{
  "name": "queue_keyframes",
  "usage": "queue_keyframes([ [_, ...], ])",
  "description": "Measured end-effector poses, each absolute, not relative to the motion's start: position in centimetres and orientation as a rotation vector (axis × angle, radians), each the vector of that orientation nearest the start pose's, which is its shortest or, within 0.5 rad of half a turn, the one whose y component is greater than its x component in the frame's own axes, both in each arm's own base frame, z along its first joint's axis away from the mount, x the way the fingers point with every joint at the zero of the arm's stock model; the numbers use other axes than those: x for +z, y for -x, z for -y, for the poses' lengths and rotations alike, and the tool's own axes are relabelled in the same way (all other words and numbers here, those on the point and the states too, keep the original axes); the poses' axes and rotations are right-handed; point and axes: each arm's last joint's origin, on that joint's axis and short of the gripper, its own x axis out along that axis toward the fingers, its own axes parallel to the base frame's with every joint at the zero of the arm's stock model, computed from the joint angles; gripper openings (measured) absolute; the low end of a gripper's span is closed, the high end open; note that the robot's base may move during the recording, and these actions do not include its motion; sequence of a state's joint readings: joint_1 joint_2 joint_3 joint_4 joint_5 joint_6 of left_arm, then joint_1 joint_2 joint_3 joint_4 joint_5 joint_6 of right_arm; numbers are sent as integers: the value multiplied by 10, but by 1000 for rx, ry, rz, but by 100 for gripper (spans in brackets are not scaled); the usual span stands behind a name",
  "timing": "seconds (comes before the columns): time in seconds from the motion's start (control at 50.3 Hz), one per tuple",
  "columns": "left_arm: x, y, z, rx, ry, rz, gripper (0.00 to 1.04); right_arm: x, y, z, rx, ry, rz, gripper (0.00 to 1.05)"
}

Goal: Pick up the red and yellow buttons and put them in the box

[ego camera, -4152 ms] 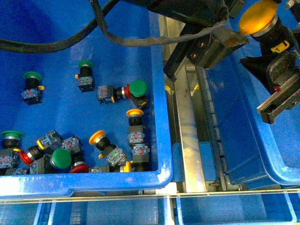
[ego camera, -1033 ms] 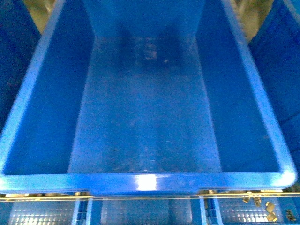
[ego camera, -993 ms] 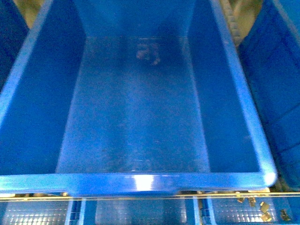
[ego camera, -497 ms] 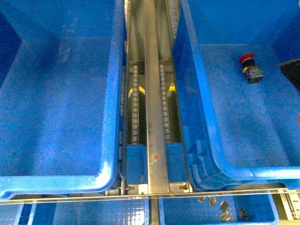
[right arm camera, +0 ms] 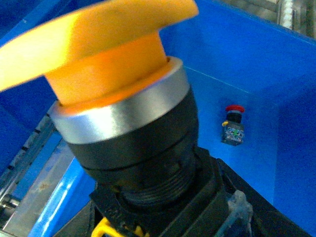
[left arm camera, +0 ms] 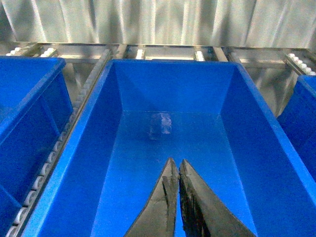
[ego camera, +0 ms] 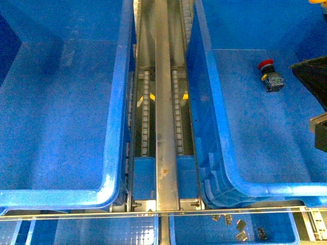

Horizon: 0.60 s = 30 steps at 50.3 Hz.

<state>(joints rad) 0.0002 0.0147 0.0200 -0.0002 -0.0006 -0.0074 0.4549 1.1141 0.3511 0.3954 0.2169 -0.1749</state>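
A yellow button (right arm camera: 113, 74) fills the right wrist view, and my right gripper is shut on its black body, the jaws hidden beneath it. In the front view this gripper (ego camera: 317, 81) shows as a dark shape at the right edge, over the box (ego camera: 214, 153). A sliver of the yellow cap (ego camera: 318, 1) peeks in at the top right corner. One red button (ego camera: 270, 76) lies on the box floor, its red cap (right arm camera: 233, 126) also in the right wrist view. My left gripper (left arm camera: 175, 165) is shut with nothing in it, above another blue bin (left arm camera: 89, 148).
A second large blue bin (ego camera: 115, 153) stands left of the box. A metal roller rail (ego camera: 166, 127) runs between them. Shallow blue trays (ego camera: 204, 232) with small metal parts sit along the near edge. Corrugated metal wall (left arm camera: 158, 22) behind the bins.
The front view swung from a bin of mixed buttons, past an empty bin, to the two bins and rail. In the last half second my right gripper came further in from the right.
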Motion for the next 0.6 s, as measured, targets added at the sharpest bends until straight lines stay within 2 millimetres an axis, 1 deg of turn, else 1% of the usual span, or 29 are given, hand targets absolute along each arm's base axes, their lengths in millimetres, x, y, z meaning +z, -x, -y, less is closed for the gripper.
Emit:
queue_keyframes([
  [0.04, 169, -97, 0, 0, 9, 5, 3, 180, -193, -87, 263, 293, -329, 41],
  [0.119, 169, -97, 0, 0, 8, 5, 13, 179, -195, -85, 261, 289, -332, 41],
  [0.219, 169, -97, 0, 0, 8, 5, 29, 176, -198, -81, 255, 283, -346, 41],
  [0.298, 169, -97, 0, 1, 8, 5, 47, 171, -205, -75, 247, 267, -365, 40],
  [0.338, 169, -97, 0, 0, 8, 5, 54, 168, -211, -71, 239, 251, -381, 40],
  [0.358, 169, -97, 0, 0, 8, 5, 59, 167, -214, -69, 233, 240, -390, 40],
  [0.417, 169, -97, 0, 0, 8, 5, 66, 165, -223, -63, 212, 204, -408, 40],
  [0.497, 169, -97, 0, 0, 8, 5, 80, 164, -243, -54, 183, 179, -423, 40],
  [0.596, 169, -97, 0, 0, 8, 5, 93, 160, -261, -47, 162, 159, -442, 40],
])
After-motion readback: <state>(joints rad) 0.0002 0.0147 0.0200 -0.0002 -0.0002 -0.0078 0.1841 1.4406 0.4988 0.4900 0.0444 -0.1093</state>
